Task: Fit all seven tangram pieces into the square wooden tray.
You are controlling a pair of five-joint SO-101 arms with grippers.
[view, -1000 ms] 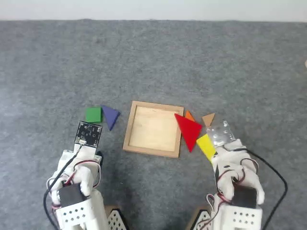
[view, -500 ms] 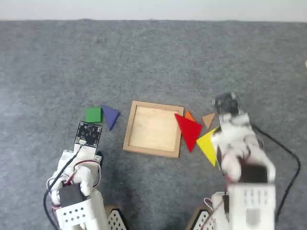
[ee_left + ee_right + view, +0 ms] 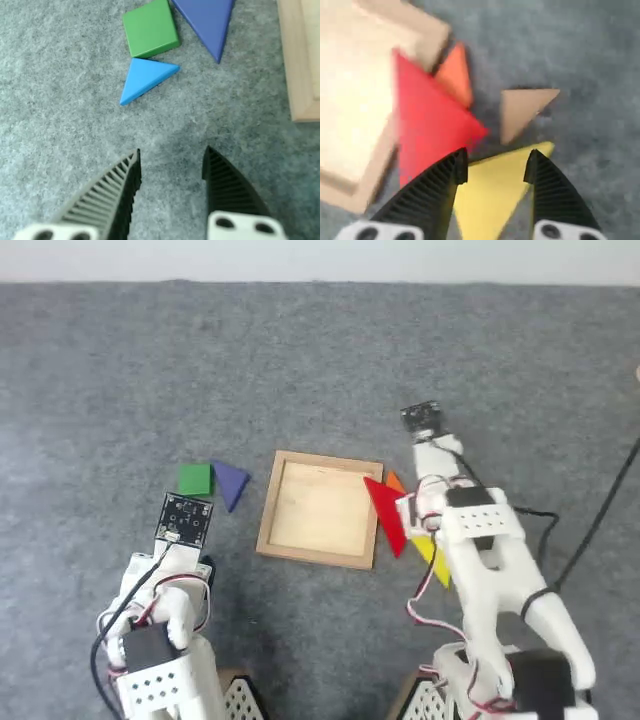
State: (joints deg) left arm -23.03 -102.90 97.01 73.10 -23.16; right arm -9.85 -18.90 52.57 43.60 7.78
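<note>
the tray sits in the middle of the grey carpet, and its floor shows bare pale wood. the red triangle lies across the tray's right rim, with one corner poking over the floor and the rest hanging outside. tucked against it on the far side is the orange piece, and the yellow triangle lies just beside it on the near side. the tan triangle rests on the carpet close to the yellow and orange ones.

the right gripper hangs over the yellow triangle near the red one's corner. its jaws are spread and nothing is between them.

left of the tray, the green square and the dark blue triangle lie side by side, with a light blue triangle touching the green square's near edge. the left gripper hovers over bare carpet just short of these, jaws apart and holding nothing.
</note>
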